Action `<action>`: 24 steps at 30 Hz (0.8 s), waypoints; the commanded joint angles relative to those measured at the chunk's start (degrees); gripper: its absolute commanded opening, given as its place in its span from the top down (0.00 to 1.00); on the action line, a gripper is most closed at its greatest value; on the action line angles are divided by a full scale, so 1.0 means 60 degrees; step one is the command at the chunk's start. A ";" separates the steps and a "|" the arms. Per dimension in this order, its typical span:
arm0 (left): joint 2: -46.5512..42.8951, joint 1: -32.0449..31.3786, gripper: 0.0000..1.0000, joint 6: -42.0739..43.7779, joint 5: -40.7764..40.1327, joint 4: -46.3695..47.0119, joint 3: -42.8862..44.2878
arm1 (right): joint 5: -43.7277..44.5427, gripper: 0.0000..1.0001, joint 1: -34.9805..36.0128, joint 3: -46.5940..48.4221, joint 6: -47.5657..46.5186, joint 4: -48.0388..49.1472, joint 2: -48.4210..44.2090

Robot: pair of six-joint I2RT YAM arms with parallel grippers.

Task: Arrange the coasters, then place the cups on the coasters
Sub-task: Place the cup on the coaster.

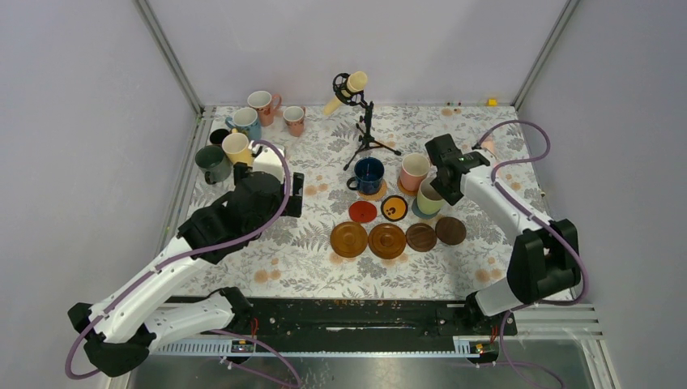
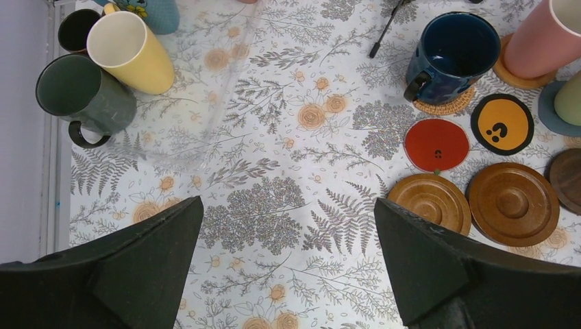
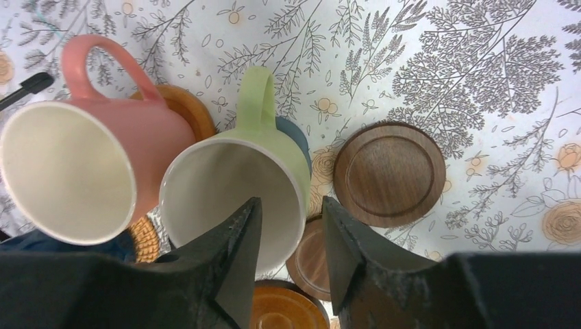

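Note:
My right gripper [image 3: 290,205] straddles the rim of the pale green cup [image 3: 233,185], one finger inside and one outside, jaws apart and off the rim. That cup stands on a grey-blue coaster [image 3: 299,139]. Beside it a pink cup [image 3: 68,168] rests on a tan coaster [image 3: 185,106], and a navy cup [image 1: 369,174] sits on a cork one. Bare coasters lie in front: red [image 1: 363,212], black-rimmed orange [image 1: 394,207] and several wooden discs [image 1: 387,241]. My left gripper [image 2: 288,200] hovers wide open over bare cloth, left of them.
More cups cluster at the back left: yellow [image 2: 130,51], dark green [image 2: 82,99], black [image 2: 75,27], light blue [image 1: 245,121] and two pink ones [image 1: 263,105]. A cream microphone on a black stand [image 1: 350,85] rises behind the navy cup. Frame posts stand at the back corners.

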 commanded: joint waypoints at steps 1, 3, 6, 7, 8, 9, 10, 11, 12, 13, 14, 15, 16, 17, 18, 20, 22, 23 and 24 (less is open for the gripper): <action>0.0084 0.0034 0.01 -0.0219 -0.0698 0.0356 0.0098 | 0.0079 0.51 -0.0062 0.0549 -0.0361 -0.0541 -0.0957; 0.0187 0.0129 0.01 -0.0306 -0.0683 0.0335 0.0202 | -0.0088 0.47 -0.0069 0.0591 -0.0750 -0.0544 -0.1349; 0.0394 0.0588 0.01 -0.0454 0.0086 0.0338 0.0443 | -0.0563 0.42 -0.0069 0.0518 -0.1696 -0.0244 -0.1959; 0.0513 0.0871 0.01 -0.0559 0.0458 0.0327 0.0529 | -0.0762 0.36 -0.0069 0.0440 -0.2029 -0.0101 -0.2176; 0.0651 0.1232 0.02 -0.0674 0.0865 0.0344 0.0605 | -0.1188 0.32 -0.0068 0.0324 -0.2639 0.0155 -0.2430; 0.0815 0.1612 0.03 -0.0841 0.1270 0.0383 0.0663 | -0.1611 0.28 -0.0067 0.0059 -0.3191 0.0453 -0.2836; 0.0926 0.2064 0.04 -0.1017 0.1633 0.0395 0.0756 | -0.2029 0.26 -0.0069 -0.0097 -0.3674 0.0799 -0.3167; 0.1149 0.2450 0.05 -0.1178 0.1963 0.0422 0.0857 | -0.2394 0.23 -0.0065 -0.0403 -0.4214 0.1066 -0.3514; 0.1296 0.2865 0.07 -0.1345 0.2330 0.0534 0.0925 | -0.2677 0.22 -0.0069 -0.0563 -0.4689 0.1231 -0.3885; 0.1485 0.3232 0.07 -0.1514 0.2496 0.0672 0.1012 | -0.2843 0.20 -0.0069 -0.0693 -0.5069 0.1318 -0.4199; 0.1677 0.3559 0.09 -0.1645 0.2647 0.0827 0.1160 | -0.2930 0.19 -0.0069 -0.0796 -0.5342 0.1347 -0.4566; 0.1856 0.3859 0.10 -0.1742 0.2710 0.1044 0.1261 | -0.3019 0.18 -0.0069 -0.0904 -0.5568 0.1361 -0.4917; 0.2066 0.4094 0.10 -0.1791 0.2824 0.1408 0.1349 | -0.3133 0.16 -0.0069 -0.1036 -0.5701 0.1438 -0.5263; 0.2291 0.4433 0.11 -0.1829 0.3009 0.1686 0.1479 | -0.3248 0.13 -0.0060 -0.1166 -0.5756 0.1544 -0.5592; 0.2580 0.4691 0.11 -0.1902 0.3120 0.1939 0.1640 | -0.3356 0.09 -0.0068 -0.1270 -0.5765 0.1573 -0.5871; 0.3301 0.5129 0.14 -0.2117 0.3435 0.2247 0.2085 | -0.3659 0.01 -0.0069 -0.1425 -0.5804 0.1633 -0.6384; 0.4149 0.5446 0.17 -0.2249 0.3661 0.2521 0.2653 | -0.4051 0.00 -0.0068 -0.1595 -0.5845 0.1724 -0.6833; 0.4637 0.5603 0.17 -0.2339 0.3761 0.2607 0.2973 | -0.4194 0.01 -0.0069 -0.1685 -0.5858 0.1753 -0.6988; 0.5329 0.5773 0.18 -0.2457 0.4014 0.2605 0.3428 | -0.4331 0.01 -0.0069 -0.1774 -0.5871 0.1760 -0.7104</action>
